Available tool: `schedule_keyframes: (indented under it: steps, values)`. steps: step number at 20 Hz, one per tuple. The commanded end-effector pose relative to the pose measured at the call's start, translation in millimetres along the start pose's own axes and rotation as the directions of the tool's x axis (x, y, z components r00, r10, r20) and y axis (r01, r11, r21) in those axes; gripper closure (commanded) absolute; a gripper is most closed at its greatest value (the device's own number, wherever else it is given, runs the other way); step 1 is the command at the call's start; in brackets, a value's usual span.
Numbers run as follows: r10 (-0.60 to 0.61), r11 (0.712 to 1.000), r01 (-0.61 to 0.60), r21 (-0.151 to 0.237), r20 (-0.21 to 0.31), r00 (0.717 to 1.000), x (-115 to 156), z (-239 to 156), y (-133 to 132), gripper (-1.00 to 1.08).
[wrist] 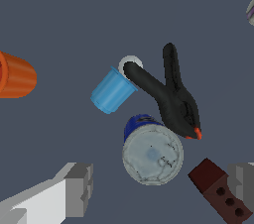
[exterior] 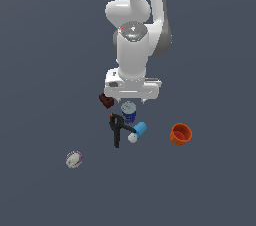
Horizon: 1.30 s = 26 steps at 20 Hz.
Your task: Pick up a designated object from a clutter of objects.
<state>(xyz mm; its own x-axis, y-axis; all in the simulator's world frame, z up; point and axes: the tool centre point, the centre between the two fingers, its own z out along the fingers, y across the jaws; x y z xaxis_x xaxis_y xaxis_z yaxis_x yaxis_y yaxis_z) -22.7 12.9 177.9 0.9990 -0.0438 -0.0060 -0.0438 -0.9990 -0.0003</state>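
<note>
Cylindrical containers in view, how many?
3: blue can upright below the gripper; light-blue cylinder lying beside the black clamp; orange cup apart, toward the exterior view's right. None appear hidden.

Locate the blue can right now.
Exterior view: the blue can stands upright just below the gripper, to the right of the red block and just above the black clamp.

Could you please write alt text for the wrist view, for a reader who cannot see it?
An open end effector hangs above an upright dark-blue can with a silver top. A black clamp, a light-blue cylinder, a dark-red block and an orange cup surround it on a grey floor.
</note>
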Motion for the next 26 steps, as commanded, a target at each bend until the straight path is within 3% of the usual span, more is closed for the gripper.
schedule_keyframes:
  steps: [1,11,19,26]
  values:
    - [0.022,1.000,-0.022,0.000,-0.003,1.000,-6,17,3,-0.92]
    - [0.069,0.998,-0.069,0.000,-0.006,0.998,-20,52,10,-0.92]
    - [0.070,0.998,-0.070,0.000,-0.005,0.998,-21,57,10,-0.92]
    - [0.071,0.997,-0.071,0.000,-0.006,0.997,-22,86,10,-0.92]
